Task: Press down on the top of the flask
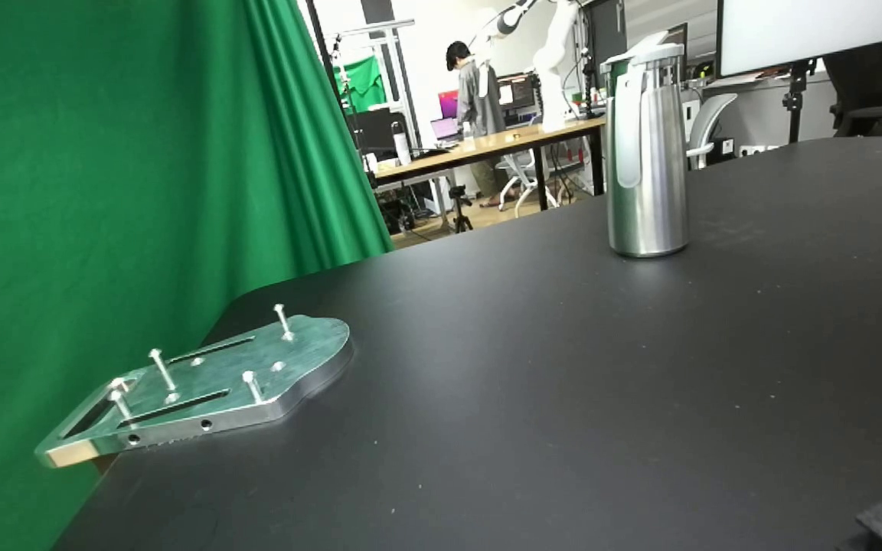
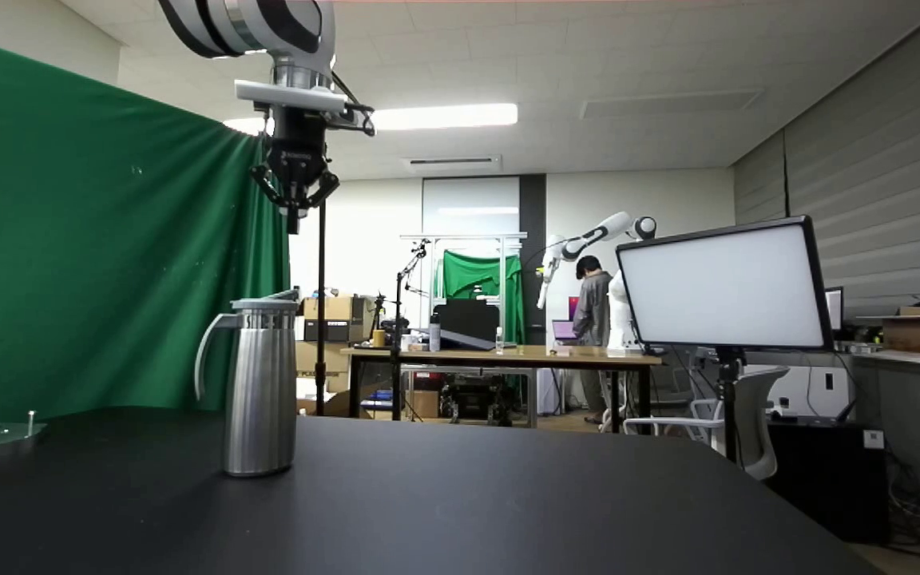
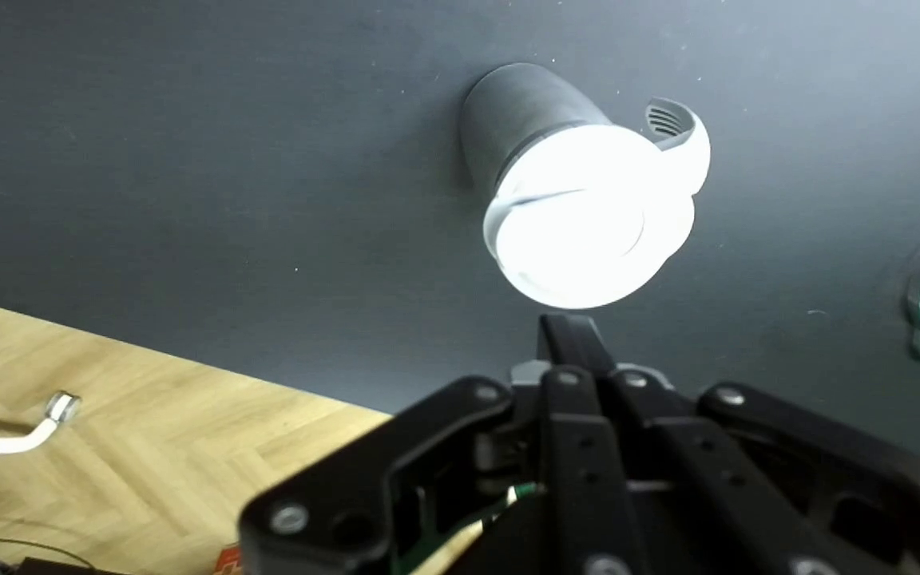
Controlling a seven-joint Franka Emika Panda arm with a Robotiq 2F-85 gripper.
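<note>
Holding my gripper (image 2: 293, 220) together, presumably for pressing, I see the flask (image 3: 576, 200) at twelve o'clock from it in wrist view.

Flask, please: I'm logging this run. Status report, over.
Gripper high, jaws shut, empty. Flask lower, upright on black table, no contact. Nothing seen between them; silver pegged plate off to one side.

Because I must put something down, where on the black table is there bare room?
A broad patch of the black table is bare between the pegged silver plate and the flask; another lies past the flask, away from the plate. Crowded: above the flask, near the pincer, and between plate and green curtain.
</note>
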